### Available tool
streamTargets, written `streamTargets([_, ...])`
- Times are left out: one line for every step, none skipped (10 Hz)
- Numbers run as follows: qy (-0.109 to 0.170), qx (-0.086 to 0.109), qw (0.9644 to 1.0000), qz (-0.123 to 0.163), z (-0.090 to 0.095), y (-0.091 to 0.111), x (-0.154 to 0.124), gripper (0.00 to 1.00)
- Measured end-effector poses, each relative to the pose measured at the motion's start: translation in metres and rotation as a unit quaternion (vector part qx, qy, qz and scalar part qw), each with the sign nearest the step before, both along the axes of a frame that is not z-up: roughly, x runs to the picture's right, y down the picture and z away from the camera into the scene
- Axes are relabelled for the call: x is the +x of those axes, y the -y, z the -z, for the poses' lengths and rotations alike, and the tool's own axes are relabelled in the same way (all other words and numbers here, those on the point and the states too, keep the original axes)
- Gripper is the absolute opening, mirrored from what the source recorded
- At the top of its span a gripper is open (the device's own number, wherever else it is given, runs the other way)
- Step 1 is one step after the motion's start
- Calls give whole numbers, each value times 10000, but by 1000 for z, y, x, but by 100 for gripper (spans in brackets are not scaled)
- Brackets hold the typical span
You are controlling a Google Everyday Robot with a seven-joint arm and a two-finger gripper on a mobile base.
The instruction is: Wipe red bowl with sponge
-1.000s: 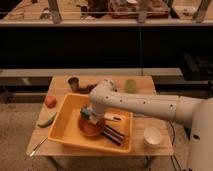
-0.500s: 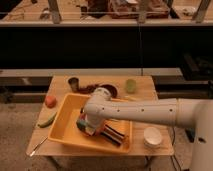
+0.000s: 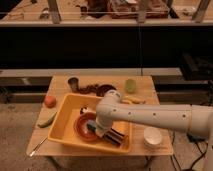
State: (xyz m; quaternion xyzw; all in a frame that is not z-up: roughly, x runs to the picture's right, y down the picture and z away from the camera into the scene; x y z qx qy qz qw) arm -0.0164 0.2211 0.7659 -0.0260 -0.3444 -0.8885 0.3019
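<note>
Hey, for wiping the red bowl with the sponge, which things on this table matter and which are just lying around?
For the job: red bowl in the yellow tub; sponge; gripper, down in the bowl.
Lying about: orange-red fruit, metal cup, maroon bowl, white cup, spoon, dark striped object.

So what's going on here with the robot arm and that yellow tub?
The robot's arm reaches from the right of the picture into the yellow tub on the wooden table. Its tool is down over the red bowl lying in the tub, and a blue-green bit at its tip looks like the sponge. It appears to be wiping, though contact is hard to tell.
</note>
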Motion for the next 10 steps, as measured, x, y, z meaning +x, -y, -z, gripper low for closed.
streamTargets([-81, -24, 9999, -63, -1, 1, 10, 0])
streamTargets([-148, -43, 9998, -103, -2, 2, 18, 0])
streamTargets([-196, -44, 9997, -141, -3, 5, 23, 0])
streamTargets([-218, -37, 9997, -138, -3, 8, 24, 0])
streamTargets([-214, 32, 9996, -156, -2, 19, 23, 0])
streamTargets([-202, 81, 9997, -131, -2, 28, 20, 0])
streamTargets([-162, 137, 9997, -106, -1, 39, 14, 0])
streamTargets([-113, 198, 9997, -37, -1, 51, 4, 0])
streamTargets([-99, 216, 9997, -28, -2, 55, 0, 0])
streamTargets([-58, 251, 9997, 16, -4, 61, -8, 0])
